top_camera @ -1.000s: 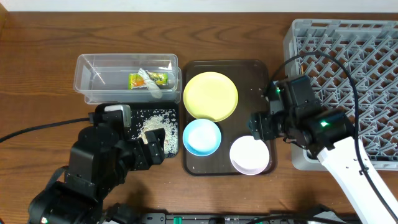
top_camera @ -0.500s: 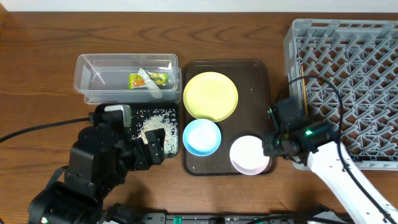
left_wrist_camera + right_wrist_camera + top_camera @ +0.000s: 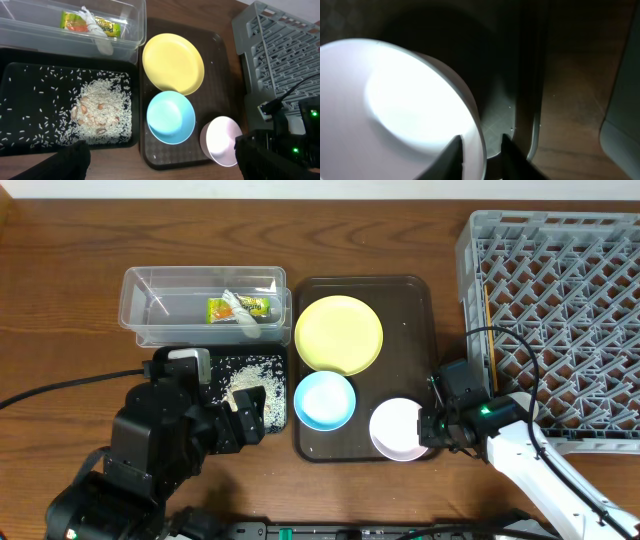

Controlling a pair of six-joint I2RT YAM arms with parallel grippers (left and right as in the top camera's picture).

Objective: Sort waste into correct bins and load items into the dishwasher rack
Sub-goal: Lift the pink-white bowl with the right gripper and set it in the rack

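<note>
The small white bowl [image 3: 397,428] [image 3: 410,110] sits at the front right of the brown tray [image 3: 412,300]. My right gripper [image 3: 432,425] [image 3: 482,145] is closing and straddles the bowl's right rim, one finger inside and one outside. The light-blue bowl [image 3: 325,400] and the pale-yellow plate [image 3: 339,333] lie on the same tray. A chopstick [image 3: 488,320] lies in the grey rack [image 3: 560,310]. My left gripper [image 3: 162,150] is open and empty above the black container. The wrapper [image 3: 240,307] and the white scrap [image 3: 245,323] lie in the clear tub [image 3: 200,276].
Rice [image 3: 250,380] lies scattered in the black container [image 3: 281,418], left of the tray. The rack's left wall stands close beside my right arm. A black cable [image 3: 60,385] runs across the table at the left.
My right arm has moved from beside the rack toward the table's front and come down over the white bowl's right rim. The left arm has not moved.
</note>
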